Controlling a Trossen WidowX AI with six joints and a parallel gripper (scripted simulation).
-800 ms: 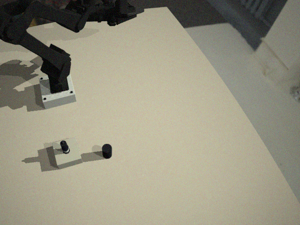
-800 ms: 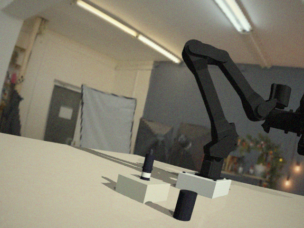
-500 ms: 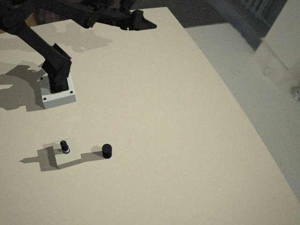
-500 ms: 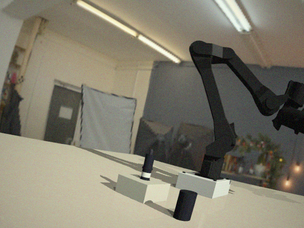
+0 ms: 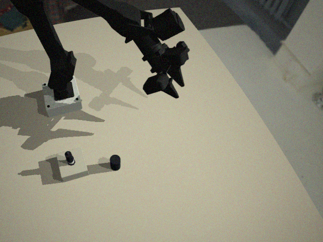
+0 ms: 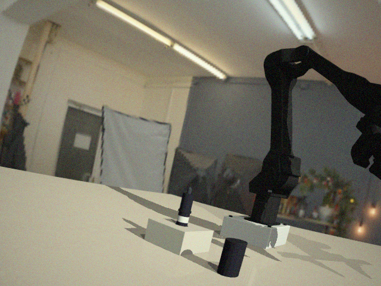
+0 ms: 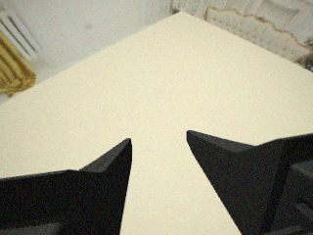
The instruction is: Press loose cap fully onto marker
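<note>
The marker stands upright in the pale holder block, its dark tip pointing up and bare, with a white band low on it. The black cap stands loose on the table, to the right of the block in the top and exterior views. My gripper is open and empty, above the table and well away from the cap and the marker. In the exterior view it is partly cut off at the right edge. The wrist view shows neither cap nor marker.
The arm's light base box stands behind the holder block. The table has an edge running down the right side in the top view, and a far corner shows in the wrist view.
</note>
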